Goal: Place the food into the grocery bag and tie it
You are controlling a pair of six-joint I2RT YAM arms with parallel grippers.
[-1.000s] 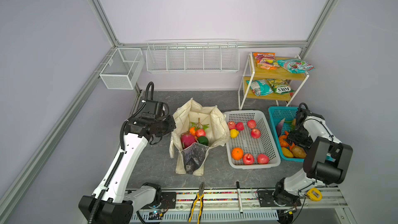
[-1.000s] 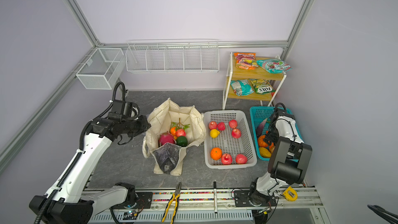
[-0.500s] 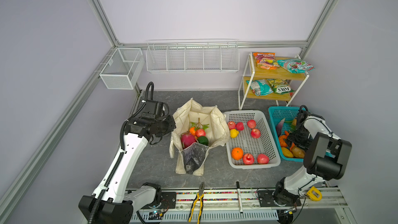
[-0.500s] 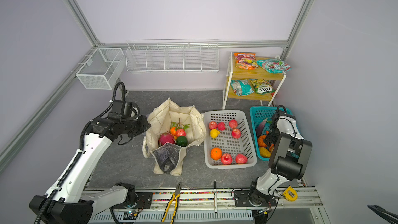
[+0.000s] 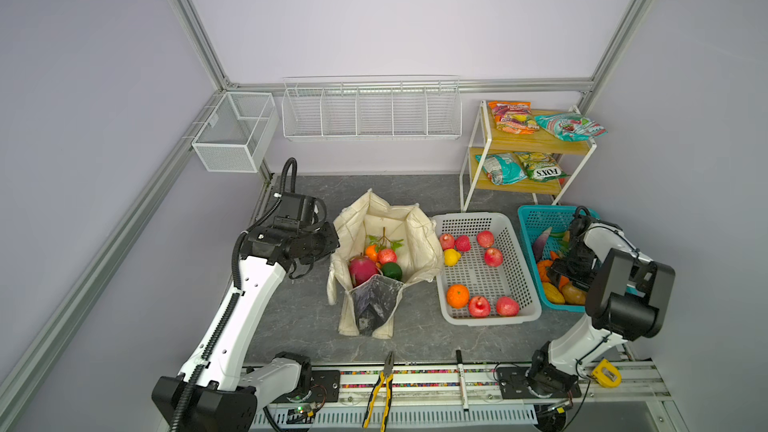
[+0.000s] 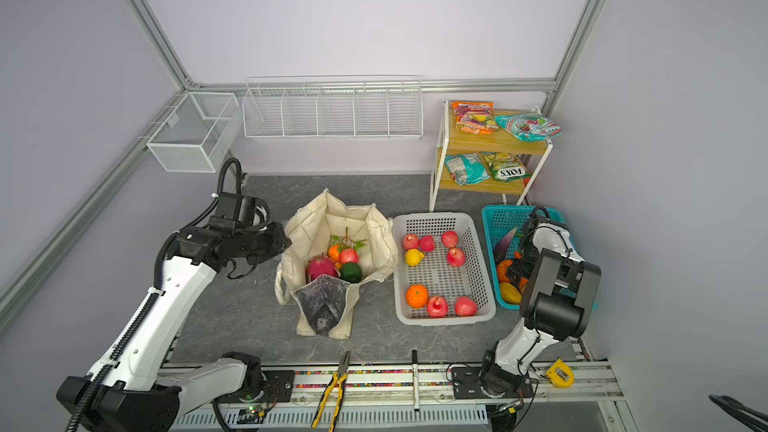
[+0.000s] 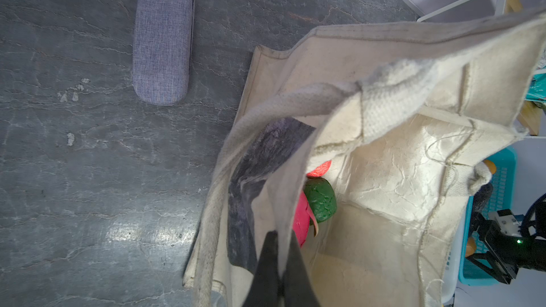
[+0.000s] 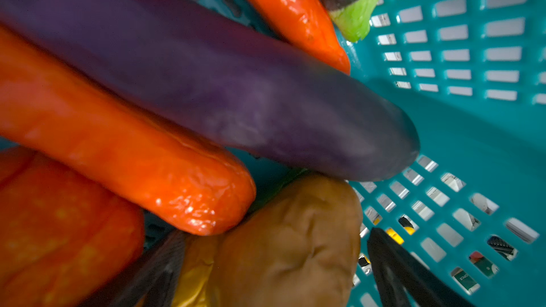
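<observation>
Right, the left gripper (image 7: 280, 236) is clenched on the left-hand rim of the grocery bag (image 5: 419, 251), cream cloth pinched tight in its grip; the bag stands open in the middle of both top views, on the grey table (image 5: 299, 326), just left of the white basket (image 5: 471, 218); inside it lie a magenta dragon fruit (image 5: 362, 270), a green fruit (image 5: 391, 271) and a red fruit (image 5: 387, 256); over at the right edge, the right gripper (image 8: 276, 249) is down in the teal basket (image 5: 536, 214), jaws spread wide either side of a brown potato (image 8: 289, 246), not clamped on it; a purple aubergine (image 8: 236, 93) and an orange carrot (image 8: 133, 155) lie right beside that potato; snack packets (image 5: 515, 118) sit on the shelf (image 5: 536, 145) at upper right.
</observation>
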